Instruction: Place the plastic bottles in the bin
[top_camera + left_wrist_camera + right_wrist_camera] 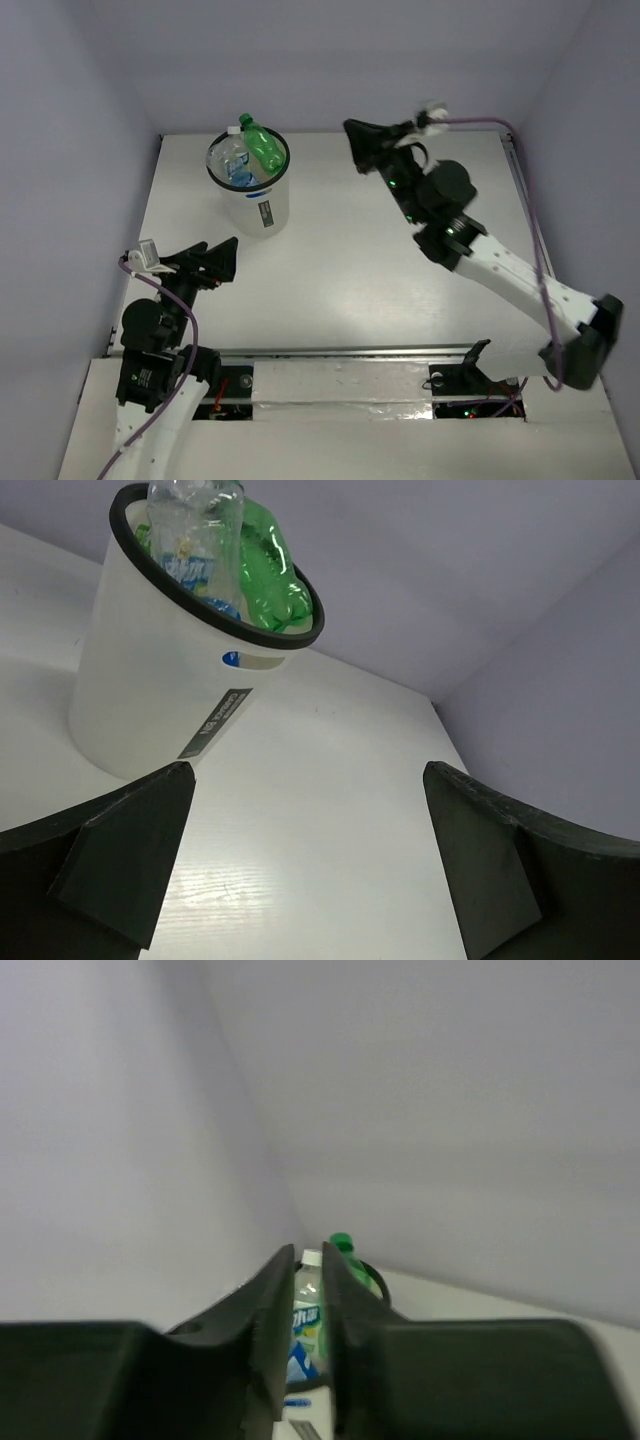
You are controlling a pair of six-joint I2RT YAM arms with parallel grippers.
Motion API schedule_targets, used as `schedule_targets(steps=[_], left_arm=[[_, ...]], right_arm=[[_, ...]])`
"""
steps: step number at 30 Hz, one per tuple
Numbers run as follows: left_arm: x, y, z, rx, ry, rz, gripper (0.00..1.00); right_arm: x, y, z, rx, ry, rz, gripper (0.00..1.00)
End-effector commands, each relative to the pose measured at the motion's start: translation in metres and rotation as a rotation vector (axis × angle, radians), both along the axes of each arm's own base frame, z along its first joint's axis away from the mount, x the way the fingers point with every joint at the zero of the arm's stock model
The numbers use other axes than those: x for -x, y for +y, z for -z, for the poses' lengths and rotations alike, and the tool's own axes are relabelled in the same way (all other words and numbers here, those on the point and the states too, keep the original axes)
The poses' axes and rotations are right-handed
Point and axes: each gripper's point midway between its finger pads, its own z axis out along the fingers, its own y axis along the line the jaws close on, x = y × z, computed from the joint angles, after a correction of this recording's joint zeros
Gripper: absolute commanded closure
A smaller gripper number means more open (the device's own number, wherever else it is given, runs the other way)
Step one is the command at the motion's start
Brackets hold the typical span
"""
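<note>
The white bin (268,205) with a black rim stands at the back left of the table. Plastic bottles stick out of it: an all-green bottle (263,148) and clear bottles with blue labels (236,165). No bottle shows on the table. My left gripper (222,258) is open and empty, well above the table in front of the bin. In the left wrist view the bin (140,670), the green bottle (268,575) and a clear bottle (195,525) are ahead. My right gripper (356,135) is shut and empty, raised to the right of the bin. In the right wrist view, its fingers (308,1260) frame a clear bottle (308,1312).
Pale violet walls close the table on the left, back and right. A purple cable (520,150) runs along the right arm. The arm bases and a rail (340,385) lie at the near edge.
</note>
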Motion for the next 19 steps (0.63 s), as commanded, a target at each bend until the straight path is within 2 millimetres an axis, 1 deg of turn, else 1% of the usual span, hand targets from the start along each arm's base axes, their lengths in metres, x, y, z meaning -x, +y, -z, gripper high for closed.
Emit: schedule_targets(steps=[1,2,3,4,5,6,7,8,9,10,11,12,14,15,17,18,19], left_arm=[[0.008,0.005,-0.045,0.002,-0.123,-0.014,0.01],[0.009,0.005,-0.048,0.0,-0.13,-0.013,0.01],[0.007,0.004,-0.049,-0.001,-0.127,-0.009,0.01],[0.007,0.003,-0.053,0.0,-0.137,-0.003,0.01],[0.006,0.001,-0.054,0.0,-0.137,0.003,0.01],[0.004,-0.001,-0.055,0.003,-0.134,0.01,0.01],[0.004,-0.003,-0.055,0.005,-0.13,0.025,0.01],[0.003,-0.005,-0.054,0.016,-0.125,0.035,0.01],[0.003,-0.007,-0.056,0.023,-0.133,0.042,0.01],[0.002,-0.009,-0.054,0.027,-0.128,0.05,0.01],[0.001,-0.009,-0.053,0.034,-0.127,0.052,0.01],[0.001,-0.01,-0.052,0.04,-0.126,0.054,0.01],[-0.002,-0.011,-0.046,0.043,-0.116,0.06,0.02],[-0.005,-0.013,-0.043,0.048,-0.103,0.063,0.02],[-0.008,-0.015,-0.039,0.045,-0.091,0.073,0.03],[-0.009,-0.016,-0.037,0.045,-0.083,0.076,0.03],[-0.011,-0.016,-0.035,0.045,-0.075,0.075,0.03]], right_arm=[[0.05,-0.09,-0.035,-0.295,-0.033,0.118,0.88],[0.06,-0.106,-0.031,-0.351,-0.013,0.123,0.92],[0.064,-0.116,0.0,-0.345,0.023,0.146,0.92],[0.089,-0.153,-0.012,-0.436,-0.007,0.17,0.92],[0.098,-0.168,-0.006,-0.469,-0.005,0.187,0.9],[0.099,-0.176,0.019,-0.466,0.028,0.212,0.82],[0.103,-0.193,0.027,-0.497,0.043,0.26,0.78],[0.119,-0.214,0.023,-0.546,0.023,0.268,0.77],[0.119,-0.219,0.04,-0.526,0.05,0.293,0.71],[0.122,-0.227,0.044,-0.539,0.059,0.316,0.68],[0.128,-0.234,0.045,-0.553,0.055,0.314,0.61],[0.127,-0.233,0.052,-0.53,0.074,0.32,0.58],[0.127,-0.231,0.058,-0.513,0.094,0.311,0.55],[0.127,-0.228,0.064,-0.496,0.115,0.301,0.54],[0.129,-0.22,0.067,-0.465,0.129,0.266,0.53],[0.127,-0.217,0.075,-0.431,0.152,0.264,0.53],[0.128,-0.215,0.076,-0.413,0.159,0.256,0.53]])
